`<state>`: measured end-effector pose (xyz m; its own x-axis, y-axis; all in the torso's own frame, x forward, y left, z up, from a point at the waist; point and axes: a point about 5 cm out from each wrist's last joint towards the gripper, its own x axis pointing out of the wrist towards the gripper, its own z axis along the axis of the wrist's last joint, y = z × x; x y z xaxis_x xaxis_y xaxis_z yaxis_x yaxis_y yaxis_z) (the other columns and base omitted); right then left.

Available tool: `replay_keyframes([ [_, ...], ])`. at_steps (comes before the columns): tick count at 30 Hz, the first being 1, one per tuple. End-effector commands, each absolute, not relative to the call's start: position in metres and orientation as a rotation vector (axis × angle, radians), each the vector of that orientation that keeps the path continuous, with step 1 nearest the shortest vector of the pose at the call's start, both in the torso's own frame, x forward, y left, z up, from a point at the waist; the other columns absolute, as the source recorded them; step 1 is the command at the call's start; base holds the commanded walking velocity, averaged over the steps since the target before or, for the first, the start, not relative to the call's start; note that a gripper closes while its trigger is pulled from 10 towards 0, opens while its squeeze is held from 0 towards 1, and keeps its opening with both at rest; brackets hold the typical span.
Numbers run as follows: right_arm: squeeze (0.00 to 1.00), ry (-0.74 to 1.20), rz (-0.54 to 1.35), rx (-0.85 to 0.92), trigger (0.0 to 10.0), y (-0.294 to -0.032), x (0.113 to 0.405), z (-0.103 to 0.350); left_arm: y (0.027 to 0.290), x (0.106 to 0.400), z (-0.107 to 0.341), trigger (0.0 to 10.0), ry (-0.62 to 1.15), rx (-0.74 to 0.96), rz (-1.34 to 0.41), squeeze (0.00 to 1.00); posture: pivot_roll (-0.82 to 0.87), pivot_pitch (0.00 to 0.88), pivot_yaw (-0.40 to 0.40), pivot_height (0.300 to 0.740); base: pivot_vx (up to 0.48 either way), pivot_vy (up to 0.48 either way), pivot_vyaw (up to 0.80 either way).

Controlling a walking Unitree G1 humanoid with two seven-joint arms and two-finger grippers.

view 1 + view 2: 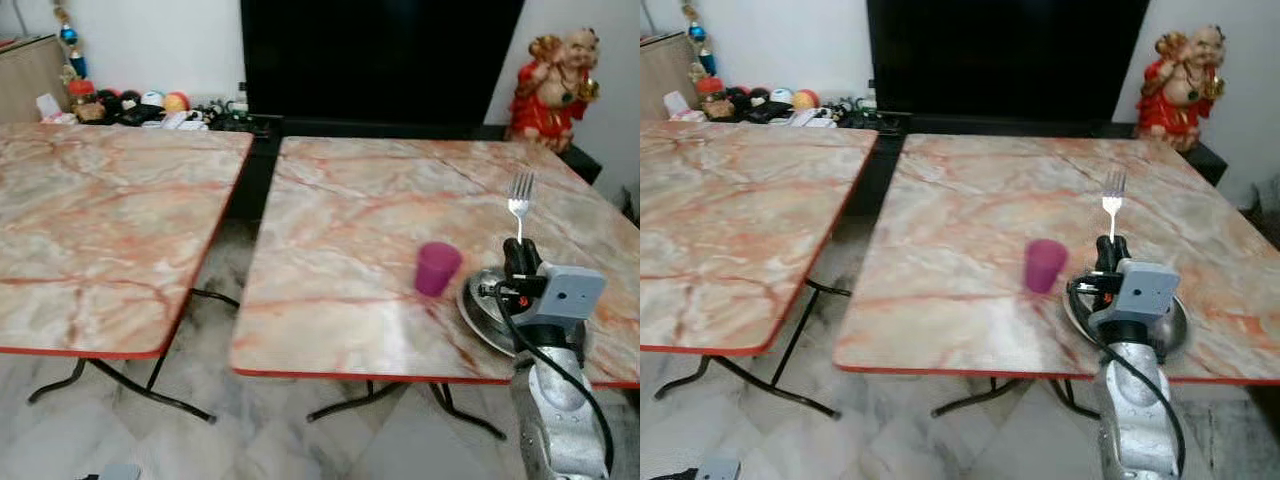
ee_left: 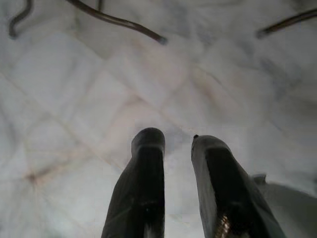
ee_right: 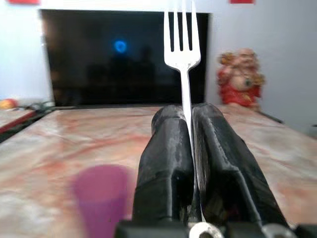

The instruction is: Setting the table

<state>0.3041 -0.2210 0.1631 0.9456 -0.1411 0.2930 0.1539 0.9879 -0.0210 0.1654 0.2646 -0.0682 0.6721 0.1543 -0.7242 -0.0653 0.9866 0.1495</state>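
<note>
The right gripper (image 1: pixel 521 262) and its arm hid the near part of the metal plate (image 1: pixel 480 305), and the fork (image 3: pixel 182 54) handle's lower end was lost between the black fingers (image 3: pixel 163 163). In the right wrist view the purple cup (image 3: pixel 101 196) was blurred and cut off by the picture's edge. The small things (image 1: pixel 140 105) on the low shelf behind the left table were too small to tell apart.

My right gripper (image 1: pixel 519 252) pinches the fork (image 1: pixel 519 197) over the plate (image 1: pixel 480 306). The cup (image 1: pixel 437 268) stands just left, lower than the gripper; bare table (image 1: pixel 380 200) lies ahead.
</note>
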Motion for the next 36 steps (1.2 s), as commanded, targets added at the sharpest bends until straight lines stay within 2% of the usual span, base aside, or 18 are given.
replay_keyframes([
  [1, 0.0, -0.325, -0.143, -0.049, 10.0, -0.2183, 0.3061, 0.171, 0.2716, 0.1623, -0.0674, 10.0, 0.837, 0.124, 0.141, 0.0, -0.03, 0.016, 0.017, 0.74, 0.0, -0.439, 0.0],
  [10, 0.0, -0.317, -0.142, -0.052, 10.0, -0.2183, 0.305, 0.1687, 0.2733, 0.159, -0.0683, 10.0, 0.843, 0.12, 0.153, 0.0, -0.02, 0.024, 0.013, 0.74, 0.0, -0.374, 0.0],
  [36, 0.0, -0.308, -0.139, -0.068, 10.0, -0.2219, 0.3055, 0.1686, 0.2762, 0.1543, -0.069, 10.0, 0.842, 0.099, 0.176, 0.0, -0.02, 0.034, 0.002, 0.74, 0.009, 0.0, 0.0],
])
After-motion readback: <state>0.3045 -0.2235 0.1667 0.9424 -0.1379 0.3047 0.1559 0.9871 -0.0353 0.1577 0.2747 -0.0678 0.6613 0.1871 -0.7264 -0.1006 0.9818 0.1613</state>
